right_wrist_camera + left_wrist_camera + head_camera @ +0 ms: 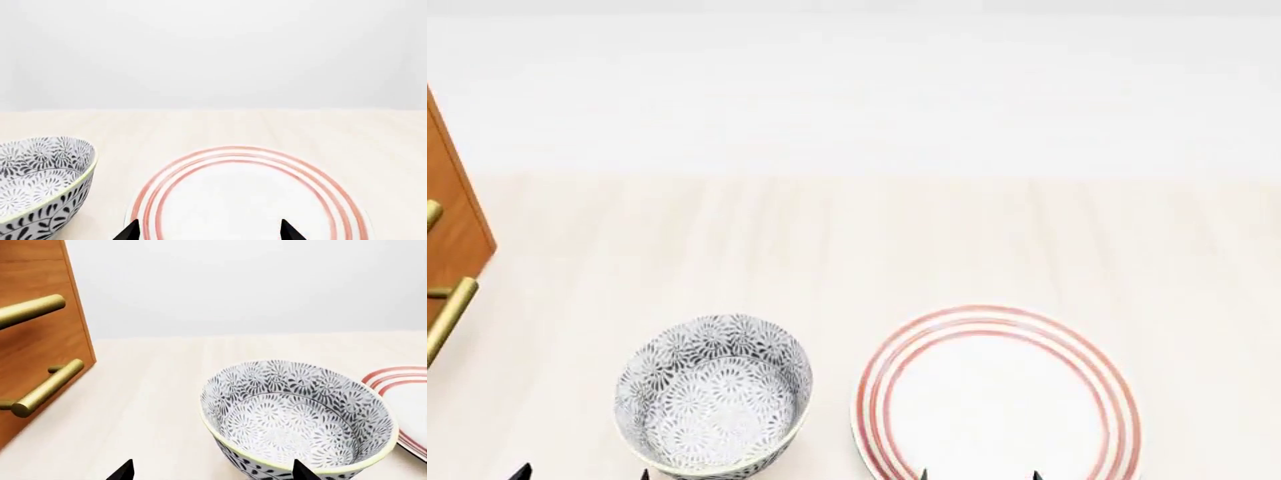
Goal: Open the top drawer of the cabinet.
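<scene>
The cabinet [37, 345] is an orange-brown wooden box at the table's far left, and only its edge shows in the head view [451, 210]. Two brass bar handles show in the left wrist view, an upper one [30, 310] and a lower one [47, 387] near table level. The cabinet's top is out of view, and I cannot tell whether the top drawer shows. My left gripper [213, 472] is open and empty, well short of the cabinet, with its jaws just short of the bowl and off to its left. My right gripper [210, 231] is open and empty over the plate's near edge.
A grey flower-patterned bowl [714, 395] stands on the pale wooden table [868, 240] in front of my left gripper. A white plate with red rings [998, 395] lies to its right, under my right gripper. A white wall lies behind the table.
</scene>
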Available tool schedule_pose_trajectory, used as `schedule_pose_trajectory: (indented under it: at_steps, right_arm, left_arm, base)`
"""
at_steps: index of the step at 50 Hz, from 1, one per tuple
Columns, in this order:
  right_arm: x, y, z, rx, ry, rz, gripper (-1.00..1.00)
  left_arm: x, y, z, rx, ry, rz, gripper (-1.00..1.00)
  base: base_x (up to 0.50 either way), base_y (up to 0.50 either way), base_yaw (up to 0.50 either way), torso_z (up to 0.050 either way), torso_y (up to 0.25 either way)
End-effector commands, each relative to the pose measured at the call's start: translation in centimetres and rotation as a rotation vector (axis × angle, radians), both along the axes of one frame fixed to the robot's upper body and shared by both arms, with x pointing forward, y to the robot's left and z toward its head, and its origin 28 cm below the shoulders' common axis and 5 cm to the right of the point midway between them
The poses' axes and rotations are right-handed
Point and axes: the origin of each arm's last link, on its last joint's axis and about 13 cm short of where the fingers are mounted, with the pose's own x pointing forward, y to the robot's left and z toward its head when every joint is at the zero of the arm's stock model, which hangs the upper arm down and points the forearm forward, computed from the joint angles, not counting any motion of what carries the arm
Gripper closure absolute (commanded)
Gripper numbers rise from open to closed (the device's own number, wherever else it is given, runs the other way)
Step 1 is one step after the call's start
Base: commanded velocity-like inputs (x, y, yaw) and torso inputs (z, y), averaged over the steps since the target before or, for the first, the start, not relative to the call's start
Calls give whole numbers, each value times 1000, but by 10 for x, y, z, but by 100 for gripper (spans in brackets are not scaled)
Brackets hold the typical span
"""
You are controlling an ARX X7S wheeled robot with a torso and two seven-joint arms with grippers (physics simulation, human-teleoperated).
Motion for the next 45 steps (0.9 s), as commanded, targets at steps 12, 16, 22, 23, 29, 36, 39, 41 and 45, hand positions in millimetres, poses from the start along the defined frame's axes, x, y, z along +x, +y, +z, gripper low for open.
schedule_pose_trajectory:
  at_steps: [12, 16, 22, 23, 29, 36, 39, 41, 45]
  right_arm:
    - [0, 1, 2, 5, -29, 8, -100]
    - [0, 1, 2, 5, -28, 10, -100]
    - [0, 1, 2, 6, -26, 10, -100]
    - [0, 1, 2, 6, -26, 10, -100]
    - [0, 1, 2, 6, -25, 10, -100]
    - [1, 1, 1, 3, -14, 8, -100]
    - [1, 1, 0, -1, -9, 6, -100]
    - [1, 1, 1, -1, -7, 5, -100]
    - [1, 0, 2, 1, -4, 0, -100]
  left_arm:
    - [0, -1, 1, -15, -12, -6, -100]
    - [1, -1, 1, -15, -12, -6, -100]
    - [1, -1, 1, -15, -11, -6, -100]
    - [1, -1, 1, -14, -12, -6, -100]
    - [1, -1, 1, -14, -11, -5, -100]
    - [1, -1, 0, 15, -2, -9, -100]
    - [2, -3, -1, 126, 0, -38, -100]
    - [3, -4, 0, 185, 2, -56, -100]
    - [7, -5, 3, 308, -24, -95, -100]
  base:
    - [0, 333, 0, 0, 0]
    - [0, 500, 0, 0, 0]
    - [0, 500, 0, 0, 0]
    - [0, 500, 0, 0, 0]
    - [0, 500, 0, 0, 0]
    - [0, 190, 0, 0, 0]
    - [0, 0, 0, 0, 0]
    - [0, 0, 0, 0, 0]
    - [0, 0, 0, 0, 0]
